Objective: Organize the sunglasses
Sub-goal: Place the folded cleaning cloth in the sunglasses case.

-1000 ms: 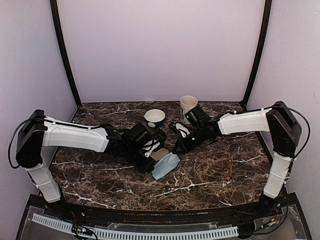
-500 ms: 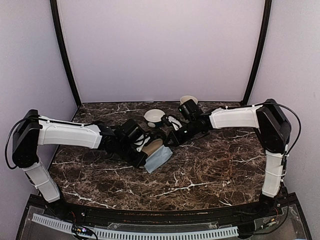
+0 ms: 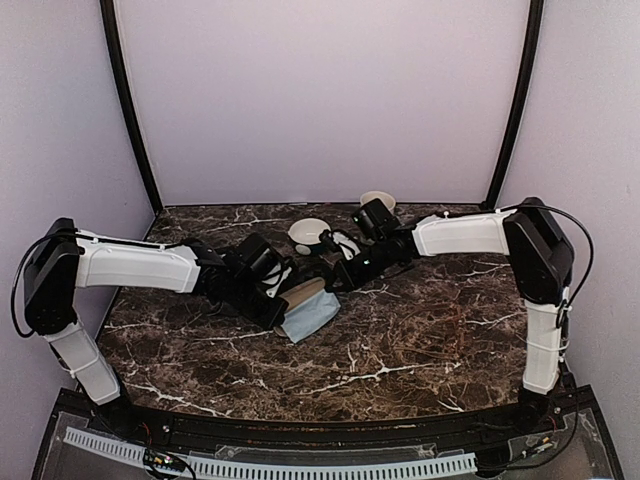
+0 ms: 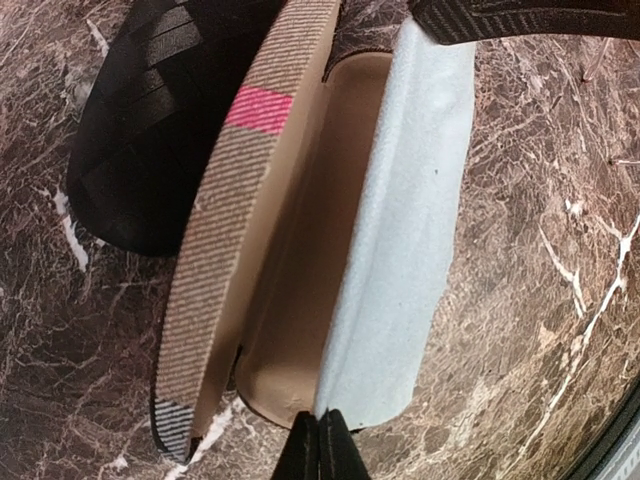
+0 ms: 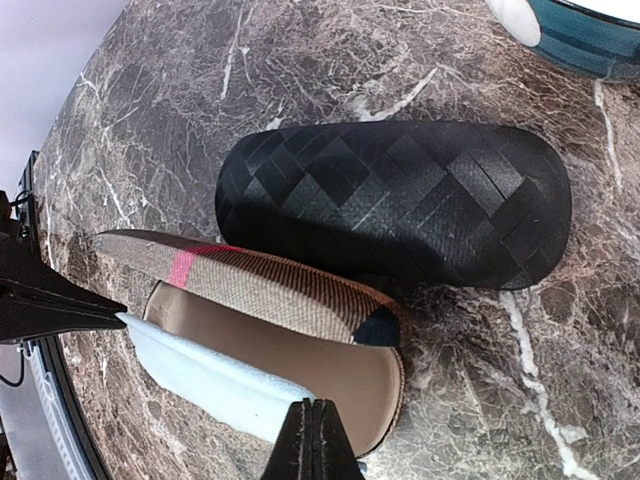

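Observation:
The sunglasses show in no view. The brown striped case lies open, its tan inside empty, with a light blue cloth lying along its open edge. My left gripper is shut on the cloth's near end. My right gripper is shut on the cloth's other end, beside the striped case. In the top view both grippers, left and right, meet at the case and cloth. The black checkered case lies shut right behind the striped one.
A white bowl with a teal outside and a cream mug stand behind the cases near the back wall. The dark marble table stretches to the right and front.
Both grippers have moved left and slightly back together. The striped case and the blue cloth have shifted left with them. The right arm now covers most of the mug.

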Action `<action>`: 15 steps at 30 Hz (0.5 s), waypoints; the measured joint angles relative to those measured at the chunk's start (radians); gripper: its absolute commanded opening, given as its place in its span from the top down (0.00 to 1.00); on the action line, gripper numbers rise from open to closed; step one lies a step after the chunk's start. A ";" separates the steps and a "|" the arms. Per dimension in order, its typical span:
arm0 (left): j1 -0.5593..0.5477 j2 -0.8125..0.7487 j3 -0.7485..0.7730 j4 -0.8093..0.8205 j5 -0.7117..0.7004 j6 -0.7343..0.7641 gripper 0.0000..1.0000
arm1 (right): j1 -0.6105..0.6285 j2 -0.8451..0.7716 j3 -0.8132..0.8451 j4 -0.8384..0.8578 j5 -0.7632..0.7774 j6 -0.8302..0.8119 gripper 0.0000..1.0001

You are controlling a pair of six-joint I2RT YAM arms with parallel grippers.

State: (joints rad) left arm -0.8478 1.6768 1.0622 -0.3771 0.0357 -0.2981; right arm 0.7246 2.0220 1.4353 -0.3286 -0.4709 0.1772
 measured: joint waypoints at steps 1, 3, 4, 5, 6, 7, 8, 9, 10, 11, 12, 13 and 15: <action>0.001 0.000 0.000 0.000 -0.004 -0.002 1.00 | 0.000 0.005 0.004 0.000 0.000 0.001 1.00; 0.002 0.000 0.000 0.000 -0.011 -0.002 1.00 | 0.001 0.010 0.008 0.002 0.001 0.003 1.00; 0.002 0.000 0.000 0.000 -0.018 -0.002 1.00 | 0.001 0.011 0.008 0.003 0.001 0.004 1.00; 0.002 0.000 0.000 0.000 -0.023 -0.002 1.00 | 0.002 0.012 0.008 0.004 0.001 0.005 1.00; 0.003 0.000 0.000 0.000 -0.029 -0.002 1.00 | 0.002 0.013 0.008 0.005 0.001 0.006 1.00; 0.003 0.000 0.000 0.000 -0.032 -0.002 1.00 | 0.002 0.013 0.008 0.007 0.002 0.008 1.00; 0.004 0.000 0.000 0.000 -0.037 -0.003 1.00 | 0.002 0.013 0.009 0.007 0.002 0.008 1.00; 0.005 0.000 0.000 0.000 -0.041 -0.003 1.00 | 0.002 0.013 0.010 0.007 0.002 0.008 1.00; 0.006 0.000 0.000 0.000 -0.045 -0.003 1.00 | 0.002 0.013 0.011 0.007 0.003 0.009 1.00; 0.007 0.000 0.000 0.000 -0.049 -0.003 1.00 | 0.005 0.013 0.013 0.008 0.003 0.010 1.00; 0.008 0.000 0.000 -0.001 -0.052 -0.003 1.00 | 0.006 0.013 0.015 0.008 0.004 0.011 1.00; 0.008 0.000 0.000 0.000 -0.056 -0.003 1.00 | 0.006 0.013 0.017 0.010 0.005 0.012 1.00; 0.008 0.000 0.000 0.000 -0.063 -0.003 1.00 | 0.008 0.013 0.019 0.014 0.005 0.015 1.00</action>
State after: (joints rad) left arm -0.8398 1.6768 1.0622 -0.3775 -0.0269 -0.3008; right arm 0.7326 2.0350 1.4540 -0.3145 -0.4656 0.1921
